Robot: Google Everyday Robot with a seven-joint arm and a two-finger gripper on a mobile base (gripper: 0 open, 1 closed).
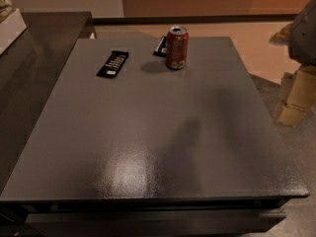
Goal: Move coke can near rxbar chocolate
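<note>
The coke can (177, 47) stands upright near the far edge of the grey table (148, 132), red with a silver top. The rxbar chocolate (112, 64) lies flat to the can's left, a slim black wrapper with white lettering, about a can's height away from it. My gripper (295, 100) hangs at the right edge of the view, beyond the table's right side and well to the right of and nearer than the can. It holds nothing that I can see.
A dark wrapper with a bluish-white label (161, 46) lies just behind and left of the can. A dark counter (44, 43) adjoins the table on the left, with a white object (10, 26) on it.
</note>
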